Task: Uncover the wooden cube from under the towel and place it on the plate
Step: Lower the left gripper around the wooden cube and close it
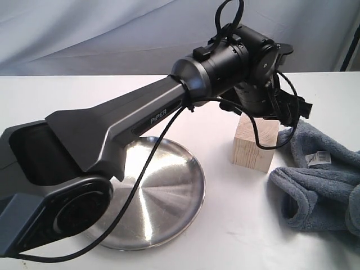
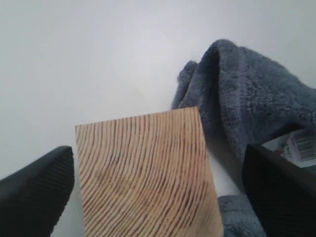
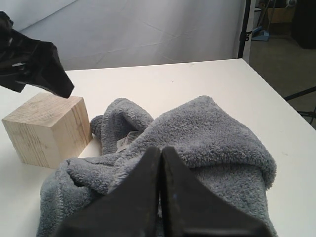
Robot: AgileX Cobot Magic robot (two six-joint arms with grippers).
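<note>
pale grained wooden cube [image 1: 256,143] stands uncovered between round shiny silver metal plate [image 1: 169,169] and blue-grey fluffy towel [image 1: 326,185]. left gripper [image 2: 158,165] hangs over it, spread wide, empty: lower squarely, clamp opposite flat faces. right gripper [image 3: 160,197] pinched closed, empty.

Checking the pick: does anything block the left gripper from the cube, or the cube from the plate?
Nothing visible. The open left gripper hangs over the bare cube; the towel lies beside it, away from the plate.
</note>
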